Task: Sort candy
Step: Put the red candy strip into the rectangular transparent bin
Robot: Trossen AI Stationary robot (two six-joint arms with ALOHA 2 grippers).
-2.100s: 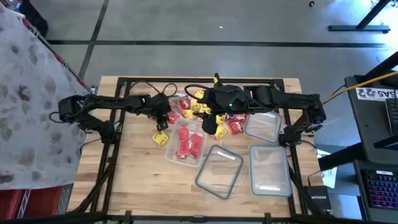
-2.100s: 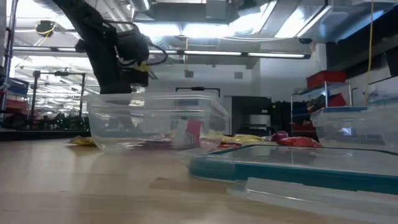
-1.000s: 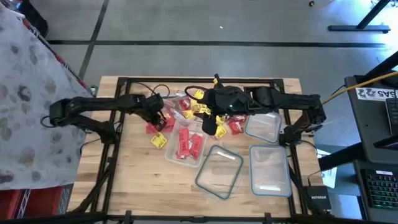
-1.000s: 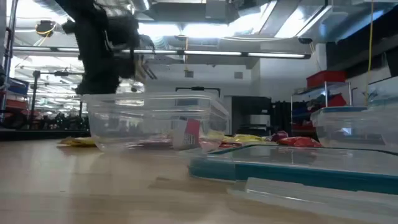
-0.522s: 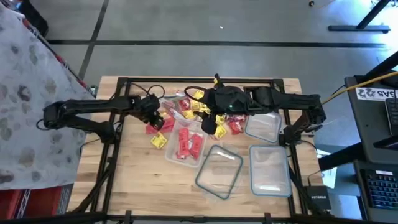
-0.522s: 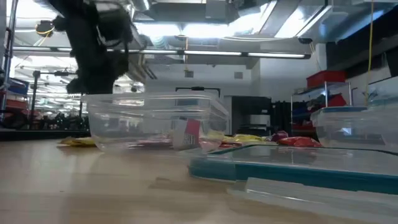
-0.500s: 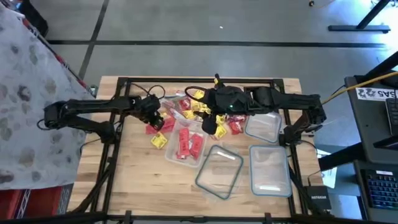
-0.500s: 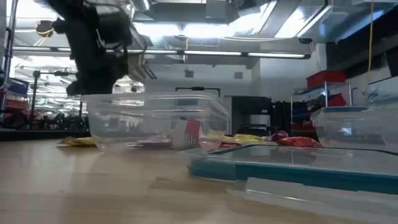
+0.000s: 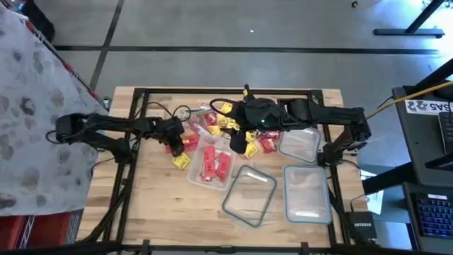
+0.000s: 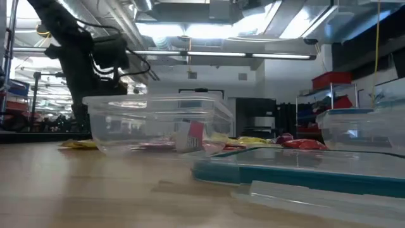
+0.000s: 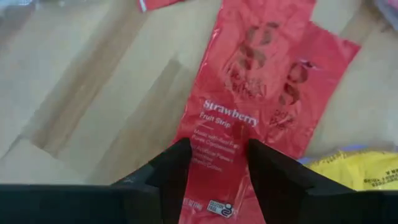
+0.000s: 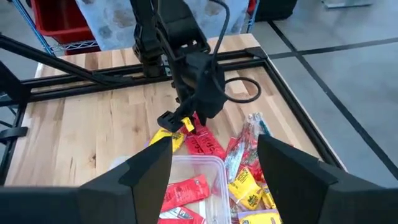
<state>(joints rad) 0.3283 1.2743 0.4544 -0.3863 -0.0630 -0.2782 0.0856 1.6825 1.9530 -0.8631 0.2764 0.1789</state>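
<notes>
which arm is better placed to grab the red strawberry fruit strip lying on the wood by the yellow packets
The left. Its end effector is down over the red strawberry fruit strip wrapper, open fingers either side of it. The right end effector hangs open above the clear plastic container, farther off.

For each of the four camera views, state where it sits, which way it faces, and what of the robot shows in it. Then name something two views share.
High view: above the table, facing straight down; both dark arms show, the left gripper and right gripper over the scattered wrapped candy.
Low view: at table-top height, facing level across; one dark arm behind the clear plastic container.
Left wrist view: facing down past its own fingers, at the red strawberry fruit-strip wrapper between them.
Right wrist view: facing across the table past its open fingers toward the left arm.
Shared: the container, also in the high view.
</notes>
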